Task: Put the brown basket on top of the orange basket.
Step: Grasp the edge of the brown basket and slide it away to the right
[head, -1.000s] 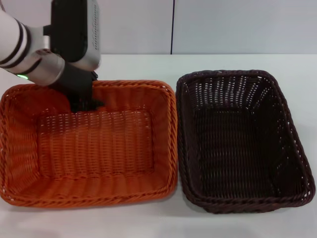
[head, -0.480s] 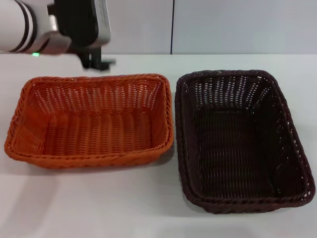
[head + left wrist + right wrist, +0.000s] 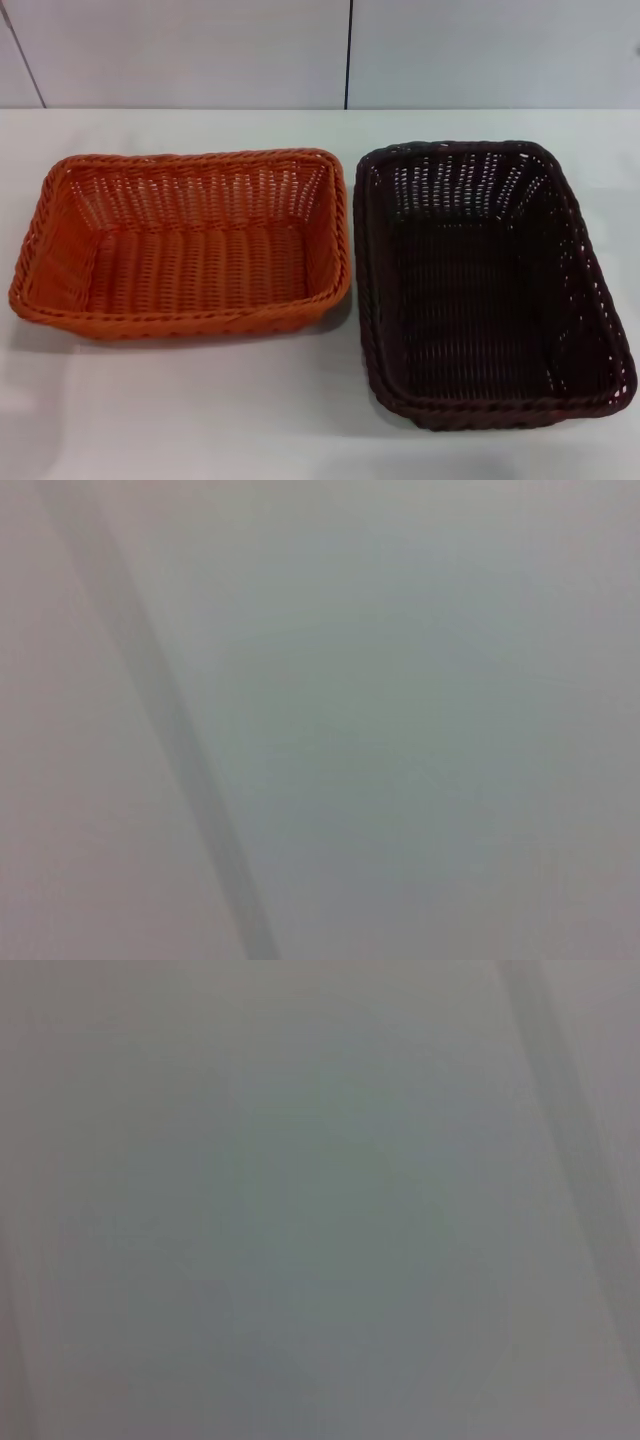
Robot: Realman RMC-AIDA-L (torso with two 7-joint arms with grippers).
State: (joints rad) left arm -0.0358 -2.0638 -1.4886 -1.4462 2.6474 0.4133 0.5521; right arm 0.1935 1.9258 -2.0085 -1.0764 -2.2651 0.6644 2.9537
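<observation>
The orange basket (image 3: pixel 185 240) sits on the white table at the left in the head view, empty and upright. The brown basket (image 3: pixel 485 280) sits right beside it at the right, empty, its long side running toward me. The two rims are close, almost touching. Neither gripper shows in the head view. Both wrist views show only a plain pale surface with a dark line across it.
The white table (image 3: pixel 200 400) has bare room in front of the orange basket. A pale wall with a dark vertical seam (image 3: pixel 348 55) stands behind the table.
My left arm has risen from the orange basket's back edge and left the head view. The orange basket has dropped back flat on the table. The brown basket has not moved.
</observation>
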